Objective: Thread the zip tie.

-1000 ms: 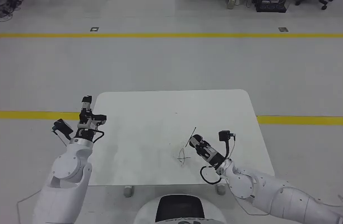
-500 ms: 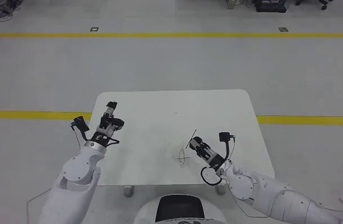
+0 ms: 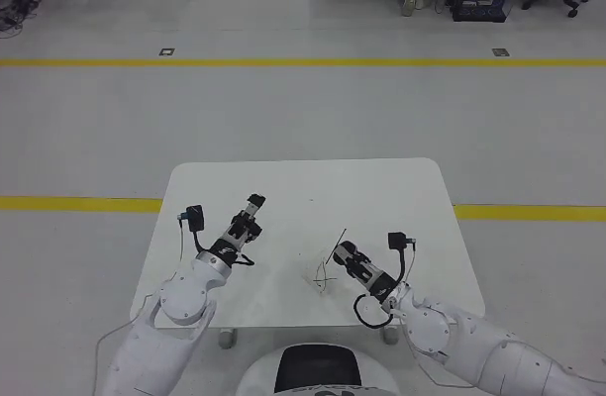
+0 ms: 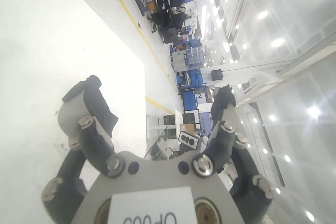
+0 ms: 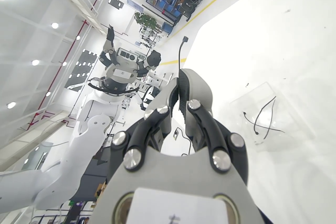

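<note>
Black zip tie (image 5: pixel 180 57) is gripped tight in R gripper (image 5: pixel 179 80), strap sticking out past its tips, w/ spare ties (image 5: pixel 258 126) on clear plastic (image 5: pixel 288 114) beside it on table (image 3: pixel 382 188); L gripper (image 4: pixel 157 86), well apart, is spread wide, nothing held.

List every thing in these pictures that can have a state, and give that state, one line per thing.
left tool: open, empty, over the table.
right tool: shut on the zip tie.
zip tie: clamped by its strap, head end free, not threaded.
loose zip ties: lying crossed at the clear plastic bag, unthreaded.
clear plastic bag: lying flat on the table.
</note>
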You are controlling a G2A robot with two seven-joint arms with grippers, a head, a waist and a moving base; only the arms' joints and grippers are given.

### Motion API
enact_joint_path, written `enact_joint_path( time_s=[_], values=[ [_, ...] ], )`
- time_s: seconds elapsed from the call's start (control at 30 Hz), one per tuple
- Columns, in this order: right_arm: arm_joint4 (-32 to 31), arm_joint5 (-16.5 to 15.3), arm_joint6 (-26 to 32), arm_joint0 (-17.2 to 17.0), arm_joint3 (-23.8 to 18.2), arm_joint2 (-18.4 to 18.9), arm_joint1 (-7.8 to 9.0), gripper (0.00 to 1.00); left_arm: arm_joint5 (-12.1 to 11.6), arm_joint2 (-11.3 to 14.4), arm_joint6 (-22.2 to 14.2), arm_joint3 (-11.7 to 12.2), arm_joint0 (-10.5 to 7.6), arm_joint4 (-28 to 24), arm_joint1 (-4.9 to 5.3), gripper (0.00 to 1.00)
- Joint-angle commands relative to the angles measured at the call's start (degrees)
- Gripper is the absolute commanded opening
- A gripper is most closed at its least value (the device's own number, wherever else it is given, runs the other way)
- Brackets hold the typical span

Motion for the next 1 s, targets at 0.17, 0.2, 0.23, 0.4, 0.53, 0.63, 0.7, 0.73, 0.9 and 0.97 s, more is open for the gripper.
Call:
enact_joint_path(
  time_s=[0.17, 0.2, 0.23, 0.4, 0.53, 0.63, 0.7, 0.73, 0.9, 0.97],
  values=[
    [2.0, 0.0, 4.1, -1.4, -1.9, 2.7, -0.73, 0.0, -0.2, 2.8, -7.6, 2.8, -1.22, -2.9, -0.1, 1.0],
    [2.5, 0.0, 5.2, -1.7, -2.2, 3.4, -0.88, 0.0, -0.1, 3.6, -9.1, 3.5, -1.69, -3.0, -0.12, 1.0],
    [2.8, 0.0, 5.9, -2.0, -2.3, 4.0, -0.99, 0.0, 0.0, 4.2, -9.7, 3.9, -2.04, -2.9, -0.17, 1.0],
    [5.3, 0.0, 10.2, -3.1, -2.3, 6.7, -1.55, 0.0, -1.5, 6.4, -11.7, 4.5, -3.29, -1.3, -0.24, 1.0],
    [5.3, 0.0, 10.2, -3.1, -2.3, 6.7, -1.55, 0.0, -1.5, 6.4, -11.7, 4.5, -3.29, -1.3, -0.24, 1.0],
    [5.4, 0.0, 10.3, -3.2, -2.4, 6.7, -1.58, 0.0, -1.3, 6.5, -11.8, 4.7, -3.26, -1.8, -0.28, 1.0],
    [7.1, 0.0, 11.7, -3.3, -2.6, 7.5, -1.85, 0.0, -1.2, 7.0, -13.8, 5.5, -3.69, -4.2, -0.35, 1.0],
    [7.7, 0.0, 12.5, -3.5, -2.7, 7.9, -2.0, 0.0, -1.2, 7.3, -15.6, 6.0, -3.94, -5.7, -0.36, 1.0],
    [12.0, 0.0, 17.9, -5.4, -2.7, 11.6, -2.96, 0.0, -1.4, 8.5, -23.0, 9.2, -5.72, -11.8, -0.39, 1.0],
    [13.1, 0.0, 19.7, -6.4, -2.2, 13.1, -3.4, 0.0, -1.4, 9.1, -24.2, 9.8, -6.22, -13.1, -0.46, 1.0]
  ],
)
